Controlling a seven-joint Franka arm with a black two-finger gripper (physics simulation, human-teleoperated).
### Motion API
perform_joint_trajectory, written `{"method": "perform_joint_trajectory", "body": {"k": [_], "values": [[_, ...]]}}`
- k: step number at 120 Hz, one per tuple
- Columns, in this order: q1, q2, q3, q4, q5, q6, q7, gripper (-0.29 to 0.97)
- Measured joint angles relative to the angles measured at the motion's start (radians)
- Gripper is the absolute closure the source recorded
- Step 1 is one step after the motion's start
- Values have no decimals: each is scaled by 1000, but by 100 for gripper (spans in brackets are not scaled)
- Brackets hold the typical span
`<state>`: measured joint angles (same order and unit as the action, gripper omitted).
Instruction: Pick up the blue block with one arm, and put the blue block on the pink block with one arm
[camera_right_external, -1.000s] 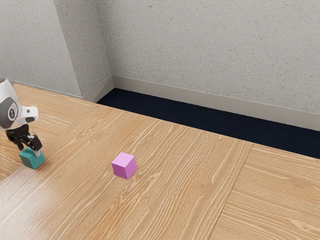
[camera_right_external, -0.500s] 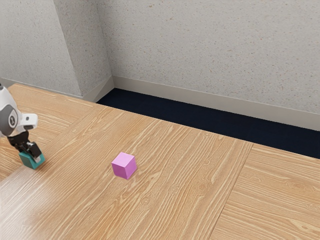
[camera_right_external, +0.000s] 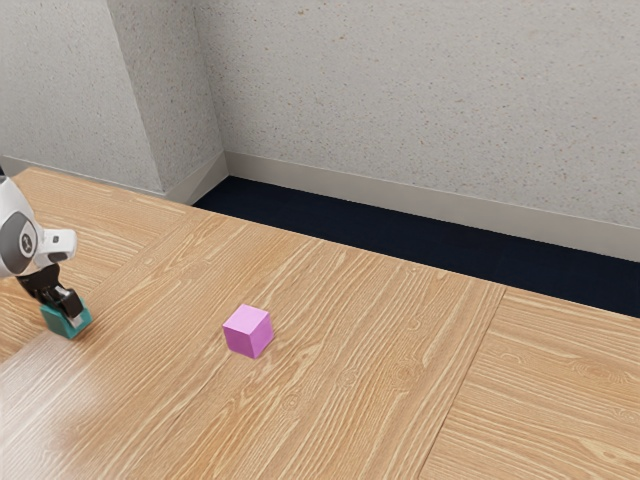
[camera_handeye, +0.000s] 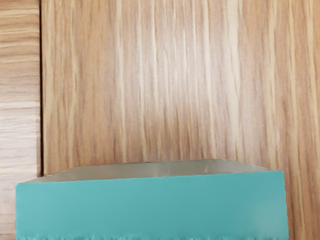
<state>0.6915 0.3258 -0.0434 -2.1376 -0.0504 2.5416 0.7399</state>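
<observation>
The blue block (camera_right_external: 70, 322) is a teal cube resting on the wooden table at the exterior view's far left. My gripper (camera_right_external: 56, 300) is lowered over it, with a black finger on each side of it, shut on the block. In the wrist view the block's top face (camera_handeye: 150, 207) lies just under the hand. The pink block (camera_right_external: 248, 331) sits on the table toward the exterior view's right of the gripper, well apart from the blue block.
The wooden table (camera_right_external: 380, 380) stretches to the exterior view's right. Behind it are a dark floor strip (camera_right_external: 420, 235) and a speckled grey wall (camera_right_external: 420, 90). A plank seam (camera_handeye: 41, 85) runs beside the block.
My hand came down over the blue block during the first half second. Since then it has stayed nearly still. Neither block has moved.
</observation>
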Motion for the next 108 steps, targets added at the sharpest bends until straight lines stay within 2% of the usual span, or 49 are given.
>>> {"method": "perform_joint_trajectory", "body": {"k": [12, 27, 32, 42, 50, 76, 93, 108], "values": [[-23, -64, 0, -14, 4, 1, 2, 31], [-132, -253, 0, -83, 6, 0, -9, 31], [-190, -284, 3, -92, 6, -1, -18, 30], [-396, -304, 91, -93, 6, -3, -49, 31], [-523, -308, 123, -93, 7, -3, -79, 31], [-809, -309, 136, -93, 11, -5, -199, 31], [-910, -306, 134, -93, 16, -19, -316, 30], [-909, -304, 129, -97, 19, -28, -402, 31]]}}
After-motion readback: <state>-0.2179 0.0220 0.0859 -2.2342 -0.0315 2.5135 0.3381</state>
